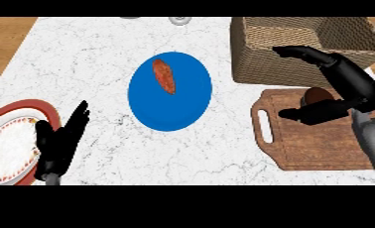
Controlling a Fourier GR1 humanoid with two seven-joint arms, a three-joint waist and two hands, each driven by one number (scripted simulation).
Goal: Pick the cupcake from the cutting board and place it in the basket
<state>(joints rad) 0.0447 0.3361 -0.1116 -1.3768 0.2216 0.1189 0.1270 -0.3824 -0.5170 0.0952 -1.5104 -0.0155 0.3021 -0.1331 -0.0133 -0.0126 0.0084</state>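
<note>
A brown cupcake (317, 94) sits on the wooden cutting board (307, 142) at the right, mostly hidden behind my right hand (344, 81). That hand hovers over it with fingers spread wide, the thumb (311, 113) below the cupcake and the fingers (296, 52) stretched above it toward the basket. The woven basket (253, 48) stands at the back right, just beyond the board. My left hand (58, 140) rests open at the lower left, fingers up.
A blue plate (183, 103) with a reddish-brown sausage-like piece (164, 76) lies mid-counter. A red-rimmed white plate (22, 133) is at the left edge. Small grey items (179, 20) sit at the far edge.
</note>
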